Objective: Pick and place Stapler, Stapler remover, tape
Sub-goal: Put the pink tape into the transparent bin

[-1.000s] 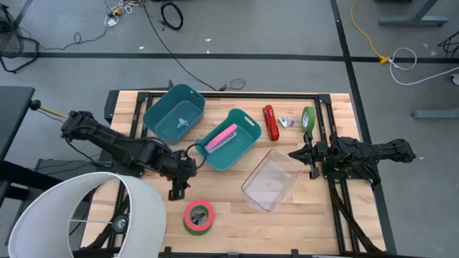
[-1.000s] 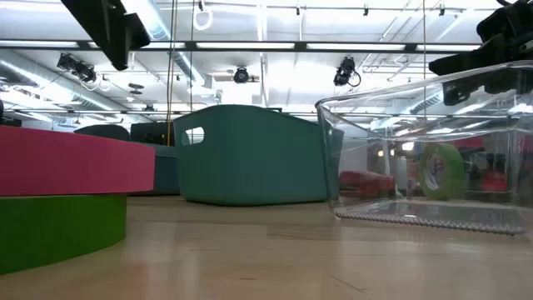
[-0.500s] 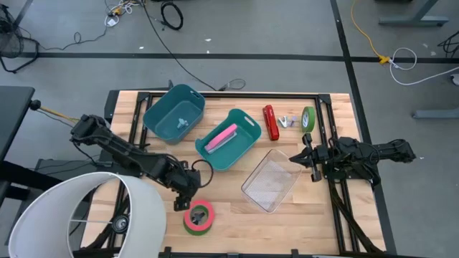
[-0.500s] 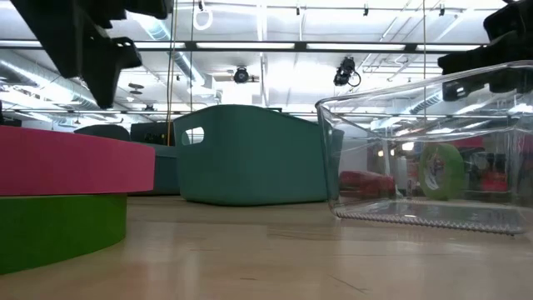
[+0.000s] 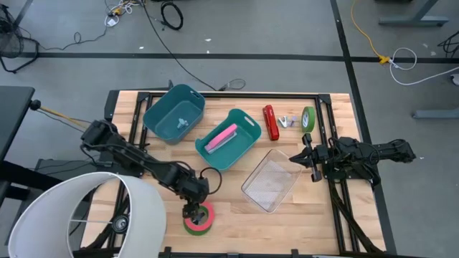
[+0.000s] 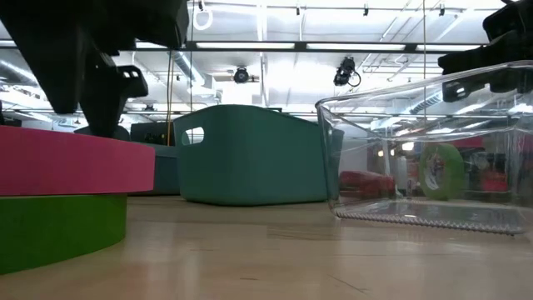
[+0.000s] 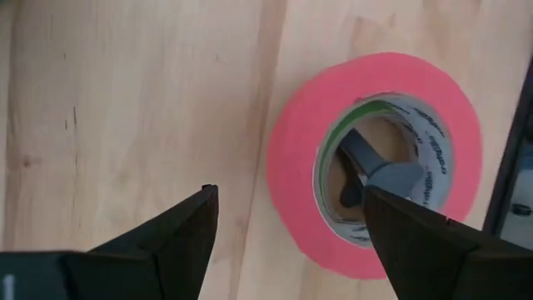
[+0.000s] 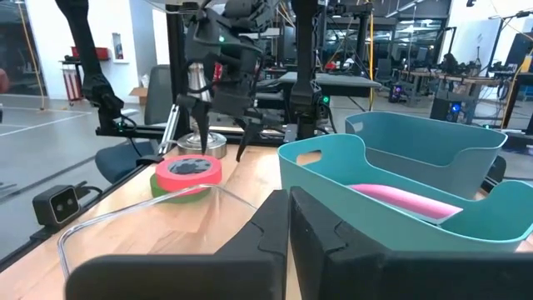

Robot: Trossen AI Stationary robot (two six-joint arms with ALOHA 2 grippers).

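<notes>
The tape is a red roll (image 7: 293,150) stacked flat on a green roll (image 6: 50,229) near the table's front edge, left of centre. My left gripper (image 7: 287,193) points down just above the stack, open. One finger is over the bare wood and the other over the roll's hole; no touch shows. A second green tape roll (image 5: 308,119) stands on edge at the far right. Beside it lie the red stapler (image 5: 270,122) and the small stapler remover (image 5: 288,121). My right gripper (image 5: 309,158) waits shut at the right edge.
Two teal bins (image 5: 174,112) (image 5: 247,130) stand at the back; the nearer one holds a pink object (image 5: 221,136). A clear plastic tub (image 5: 271,179) sits right of centre. A white lampshade (image 5: 79,215) covers the near left corner. A small camera (image 8: 57,205) sits beside the tape.
My left gripper has moved toward the table's near edge and to the right, and has come down. It went from beside the nearer teal bin to just above the red and green tape stack. The tape has not moved.
</notes>
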